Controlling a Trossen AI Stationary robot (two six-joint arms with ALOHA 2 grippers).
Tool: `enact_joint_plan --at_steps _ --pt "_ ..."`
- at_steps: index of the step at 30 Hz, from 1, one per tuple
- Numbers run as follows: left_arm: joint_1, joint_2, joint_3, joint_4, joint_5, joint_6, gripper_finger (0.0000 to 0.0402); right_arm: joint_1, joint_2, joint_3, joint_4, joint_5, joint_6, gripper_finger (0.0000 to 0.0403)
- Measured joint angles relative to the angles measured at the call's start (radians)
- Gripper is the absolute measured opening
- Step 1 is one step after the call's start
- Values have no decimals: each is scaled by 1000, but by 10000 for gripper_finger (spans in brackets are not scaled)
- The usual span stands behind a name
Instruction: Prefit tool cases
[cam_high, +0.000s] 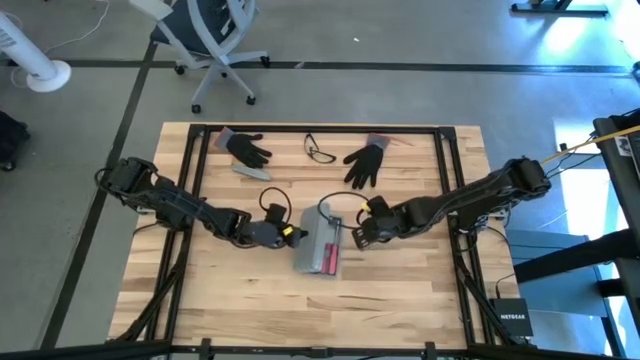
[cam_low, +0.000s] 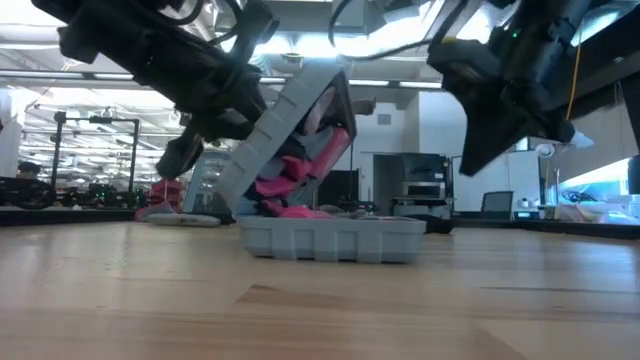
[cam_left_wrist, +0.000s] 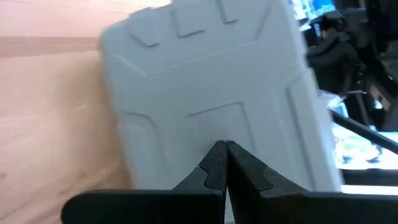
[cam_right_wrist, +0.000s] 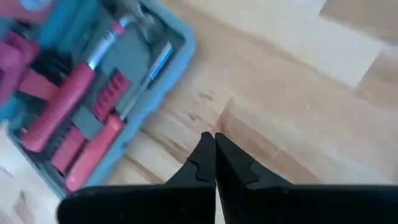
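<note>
The blue-grey tool case (cam_high: 318, 245) lies mid-table with its base (cam_low: 330, 240) flat on the wood. Its lid (cam_low: 290, 120) stands tilted up at a slant, hinged on the left side. Pink-handled tools (cam_right_wrist: 68, 118) sit in the base's recesses. My left gripper (cam_high: 285, 233) is shut, just left of the case, against the lid's outer face. My right gripper (cam_high: 352, 237) is shut with nothing in it, raised above the wood just right of the case (cam_right_wrist: 214, 137). My left gripper meets the outer face of the raised lid (cam_left_wrist: 217, 124), about its middle, with its shut fingertips (cam_left_wrist: 214, 155). It comes from the table's left, slanting slightly down. The lid leans tilted over the base, whose underside stays on the table.
Two black gloves (cam_high: 248, 148) (cam_high: 365, 160), a pair of glasses (cam_high: 320, 150) and a small grey bar (cam_high: 250, 170) lie at the far side. A dark metal frame (cam_high: 445, 180) borders the table. Bare wood shows in front of the case.
</note>
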Motion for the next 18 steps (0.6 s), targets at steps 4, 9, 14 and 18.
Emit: enact_joint_plan --at_steps 4,9,14,18 --pt "18 0 10 52 71 34 0 0 -17 0 -5 9 1 0" --pt "13 0 75 65 143 139 0 2 -17 0 -25 12 5 0" --pt "29 19 104 -6 180 154 0 2 -17 0 -48 36 -5 0" --pt "45 75 107 21 216 130 0 2 -17 0 -56 33 -32 0"
